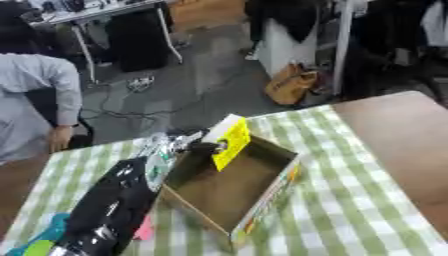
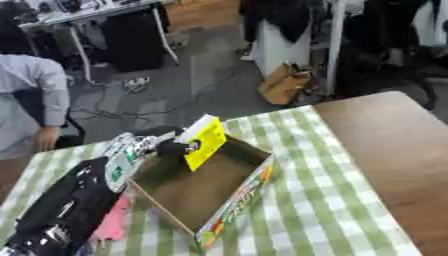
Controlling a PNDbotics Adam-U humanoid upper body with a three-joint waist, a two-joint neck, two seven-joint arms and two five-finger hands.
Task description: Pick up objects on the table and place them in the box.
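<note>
One robot arm shows, the left, black and glossy, rising from the lower left corner across a table (image 1: 350, 200) covered in green and white checked cloth; beside the arm near the bottom edge lie a teal shape (image 1: 48, 235) and a pink shape (image 2: 109, 225), too blurred to identify; the left hand (image 1: 203, 146) reaches over the far left wall of an open cardboard box (image 1: 232, 187), its dark fingers pinched on a yellow packet (image 1: 231, 142) with a white top edge, held upright just above the box's far left corner; the box's brown floor is bare; to the right, the cloth ends and bare brown tabletop begins; the right hand is not visible in either view.
</note>
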